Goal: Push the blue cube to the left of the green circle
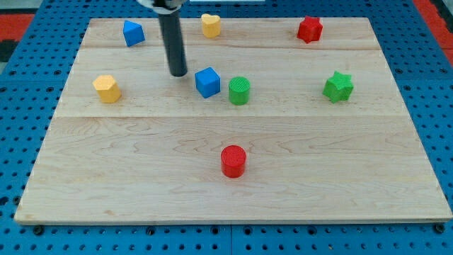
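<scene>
The blue cube [207, 81] sits on the wooden board [141, 156], just to the left of the green circle [239, 91], with a small gap between them. My tip [178, 74] is at the end of the dark rod, a short way to the left of the blue cube and not touching it.
A second blue block [133, 32] is at the top left. A yellow block [107, 88] is at the left, a yellow heart [210, 25] at top centre, a red star [309, 29] at top right, a green star [338, 86] at the right, a red cylinder [233, 161] below centre.
</scene>
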